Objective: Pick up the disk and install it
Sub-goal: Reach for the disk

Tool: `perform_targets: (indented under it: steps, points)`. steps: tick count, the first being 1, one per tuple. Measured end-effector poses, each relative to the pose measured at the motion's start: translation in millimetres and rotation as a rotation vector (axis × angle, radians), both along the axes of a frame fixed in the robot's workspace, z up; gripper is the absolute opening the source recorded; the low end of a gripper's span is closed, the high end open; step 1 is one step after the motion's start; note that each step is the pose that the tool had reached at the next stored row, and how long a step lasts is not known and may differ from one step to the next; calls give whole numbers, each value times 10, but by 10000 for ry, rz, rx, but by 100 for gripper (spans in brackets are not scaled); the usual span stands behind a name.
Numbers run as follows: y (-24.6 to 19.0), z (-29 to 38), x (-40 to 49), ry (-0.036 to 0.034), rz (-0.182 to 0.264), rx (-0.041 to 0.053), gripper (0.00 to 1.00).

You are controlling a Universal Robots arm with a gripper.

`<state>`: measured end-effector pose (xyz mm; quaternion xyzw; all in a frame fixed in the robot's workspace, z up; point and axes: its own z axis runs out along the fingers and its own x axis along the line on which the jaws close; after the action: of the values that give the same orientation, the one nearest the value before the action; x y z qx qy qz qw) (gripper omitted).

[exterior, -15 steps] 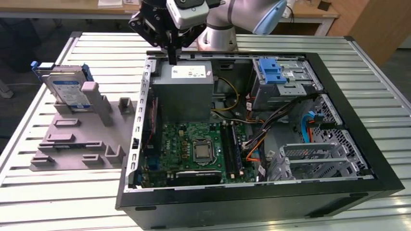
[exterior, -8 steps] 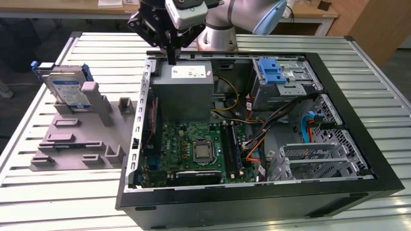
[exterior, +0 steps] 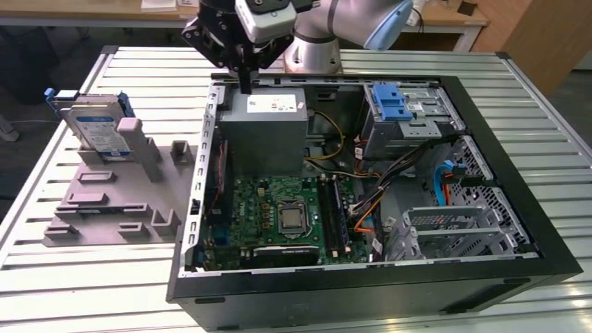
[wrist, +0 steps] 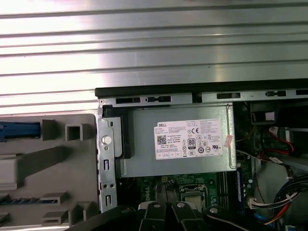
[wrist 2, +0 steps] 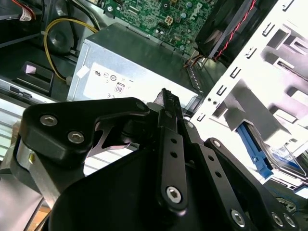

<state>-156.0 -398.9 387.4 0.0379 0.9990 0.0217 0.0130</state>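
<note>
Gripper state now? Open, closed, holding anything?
Gripper: closed, holding nothing, by the power supply; the disk sits in the grey stand outside the case.

The surface (exterior: pixel 74 277) is ribbed bare metal with a bright, brushed sheen. The disk (exterior: pixel 100 132) shows a silvery metal body, a glossy white-and-blue label and a blue plastic frame. The fixture (exterior: pixel 111 201) is smooth, matt grey plastic. The power-supply box (exterior: pixel 263 135) is dull grey sheet metal with a white paper sticker. The end effector (exterior: pixel 245 83) is matt black, its links set with bright metal screws.
</note>
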Motion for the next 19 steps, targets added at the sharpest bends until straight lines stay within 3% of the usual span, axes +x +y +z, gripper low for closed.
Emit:
perform_targets:
  steps: [19]
  points:
    - [8,-7,-85,2,0,-2,11]
